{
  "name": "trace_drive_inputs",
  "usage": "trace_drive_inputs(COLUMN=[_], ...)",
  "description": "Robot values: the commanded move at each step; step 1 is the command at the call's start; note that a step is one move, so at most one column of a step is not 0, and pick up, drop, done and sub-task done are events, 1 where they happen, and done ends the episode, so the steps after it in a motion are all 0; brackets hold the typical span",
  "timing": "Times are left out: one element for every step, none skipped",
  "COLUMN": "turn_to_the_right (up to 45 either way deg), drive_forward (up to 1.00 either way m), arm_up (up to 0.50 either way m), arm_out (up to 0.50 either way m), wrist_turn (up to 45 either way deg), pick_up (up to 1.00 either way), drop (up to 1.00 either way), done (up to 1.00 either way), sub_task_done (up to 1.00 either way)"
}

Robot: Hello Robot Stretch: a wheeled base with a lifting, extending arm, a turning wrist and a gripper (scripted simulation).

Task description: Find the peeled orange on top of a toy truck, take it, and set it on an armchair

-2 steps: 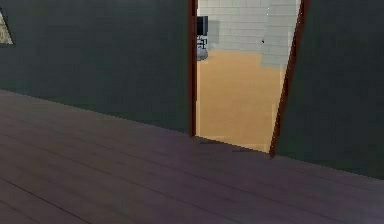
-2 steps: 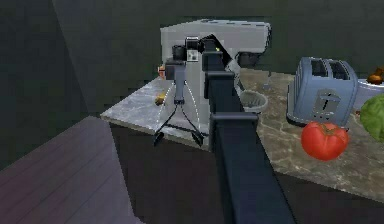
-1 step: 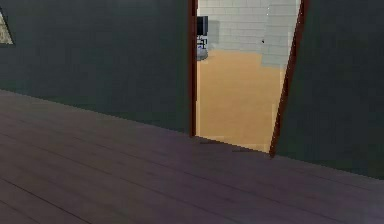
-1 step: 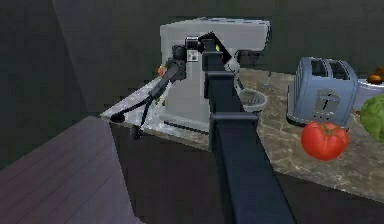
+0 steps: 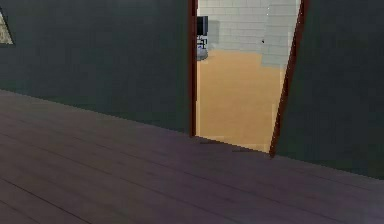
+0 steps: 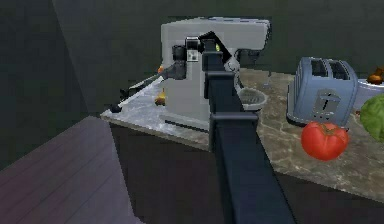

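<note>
One end effector [image 6: 172, 62] at coffee machine [image 6: 186, 104], orange blob [image 6: 163, 97] nearby

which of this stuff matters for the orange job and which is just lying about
For the job: dark square robot arm; perhaps red-framed doorway.
Lying about: grey coffee machine, silver toaster, red tomato, small grey bowl, green leafy vegetable.

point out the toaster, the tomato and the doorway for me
toaster [image 6: 322, 92], arm side view, middle of its silver side.
tomato [image 6: 325, 140], arm side view, centre of its red skin.
doorway [image 5: 240, 90], forward view, middle of the opening.
</note>
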Motion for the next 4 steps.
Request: trace_drive_inputs(turn_to_the_right=[0.0,0.0,0.0,0.0], drive_forward=[0.0,0.0,0.0,0.0], arm_up=[0.0,0.0,0.0,0.0], arm_out=[0.0,0.0,0.0,0.0], wrist_turn=[45.0,15.0,-45.0,-45.0], pick_up=[0.0,0.0,0.0,0.0], drop=[0.0,0.0,0.0,0.0], done=[0.0,0.0,0.0,0.0], sub_task_done=[0.0,0.0,0.0,0.0])
